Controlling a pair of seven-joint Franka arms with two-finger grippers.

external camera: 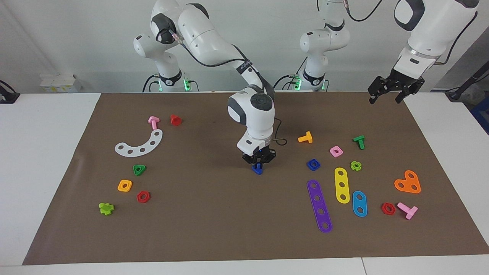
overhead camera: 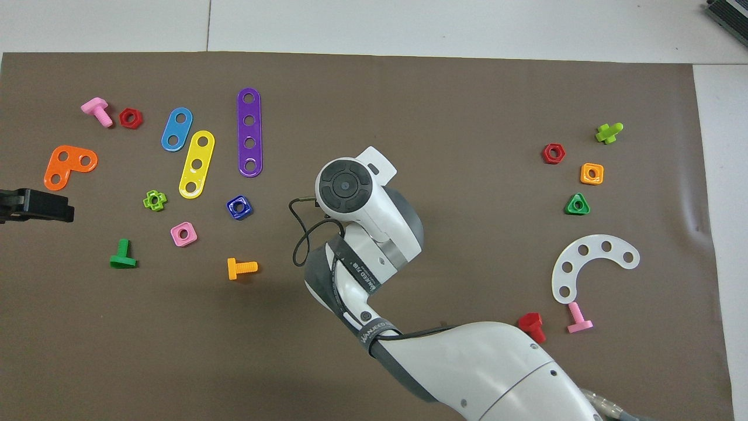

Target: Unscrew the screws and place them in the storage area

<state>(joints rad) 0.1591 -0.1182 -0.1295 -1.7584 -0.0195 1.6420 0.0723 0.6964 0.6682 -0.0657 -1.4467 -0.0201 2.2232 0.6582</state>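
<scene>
The dark-blue screw [external camera: 257,169] stands on the brown mat [external camera: 214,214] at the middle of the table. My right gripper [external camera: 258,163] points straight down and is shut on the screw, which rests on the mat. In the overhead view the right arm's wrist [overhead camera: 346,186] hides the screw and the gripper. The matching blue nut [external camera: 313,164] lies apart on the mat toward the left arm's end; it also shows in the overhead view [overhead camera: 239,207]. My left gripper [external camera: 395,91] waits open and empty in the air over the mat's edge at the left arm's end [overhead camera: 35,204].
Near the blue nut lie an orange bolt [external camera: 305,137], a pink nut [external camera: 335,151], a green bolt [external camera: 359,141] and purple [external camera: 319,206], yellow [external camera: 342,185] and blue [external camera: 359,203] strips. Toward the right arm's end lie a white curved strip [external camera: 140,145], a pink bolt [external camera: 153,122] and several nuts.
</scene>
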